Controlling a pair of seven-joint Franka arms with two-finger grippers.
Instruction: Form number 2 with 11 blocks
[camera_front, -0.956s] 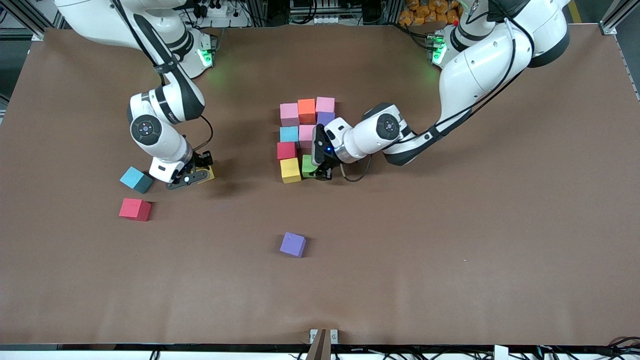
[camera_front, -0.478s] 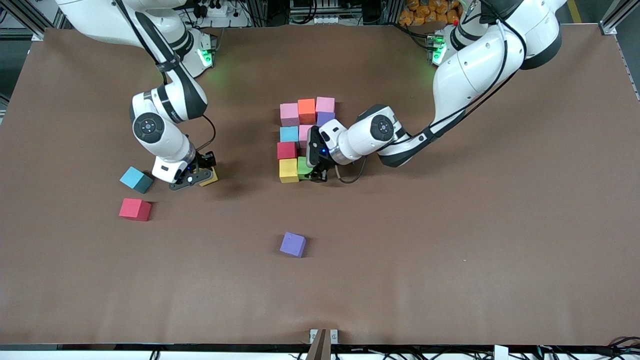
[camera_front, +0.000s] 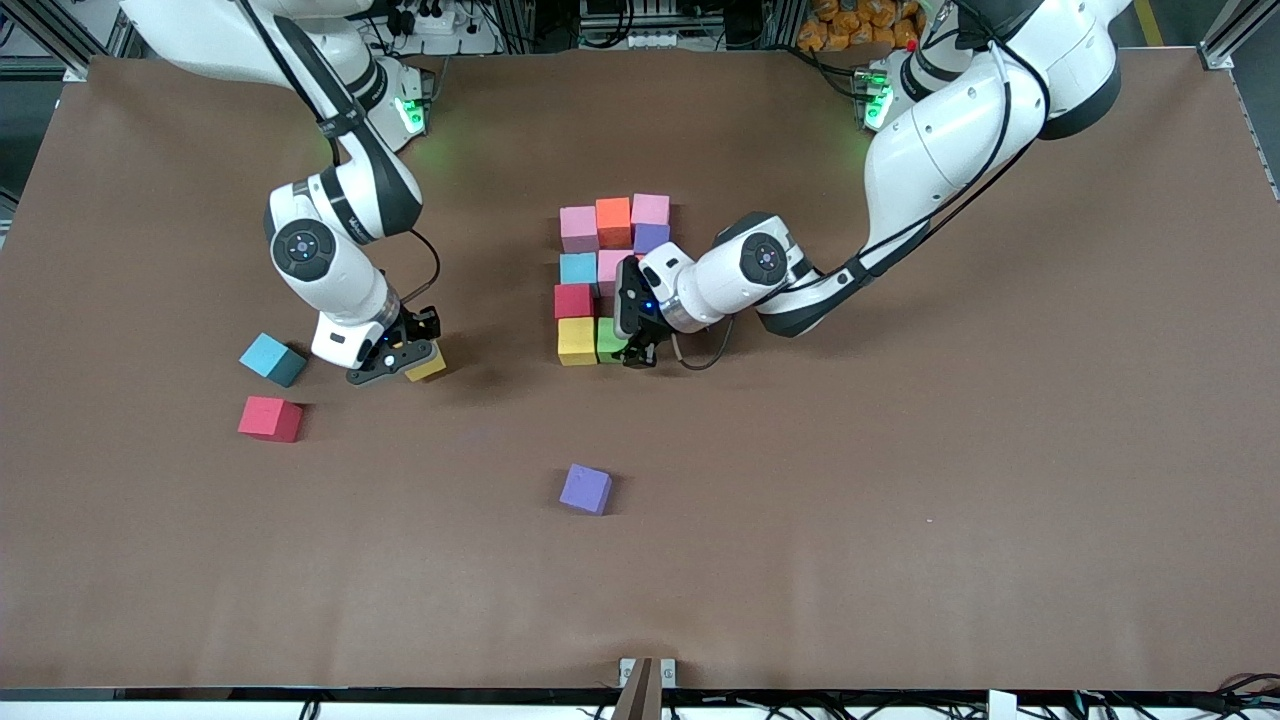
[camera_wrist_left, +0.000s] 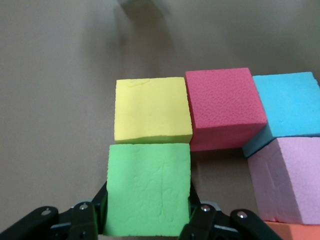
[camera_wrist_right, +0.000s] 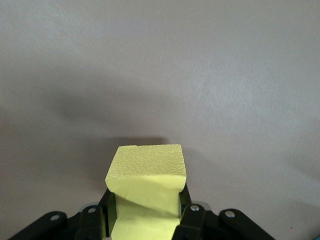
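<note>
Left gripper (camera_front: 632, 352) clamps green block (camera_front: 608, 340); right gripper (camera_front: 392, 362) clamps yellow block (camera_front: 428, 366).

Foam cubes, a partly built number 2 (camera_front: 605, 280) mid-tabletop

Pink, orange, pink on top; purple below; light blue and pink; red; then yellow with the green block (camera_front: 608, 340) touching it. Another yellow block (camera_front: 428, 365) sits pinched in jaws; light blue (camera_front: 272, 359), red (camera_front: 270, 418) and purple (camera_front: 586, 489) cubes lie loose.

We see matt, pitted foam on the green block (camera_wrist_left: 148, 189) and yellow block (camera_wrist_right: 146, 189); glossy white plastic arm shells.
</note>
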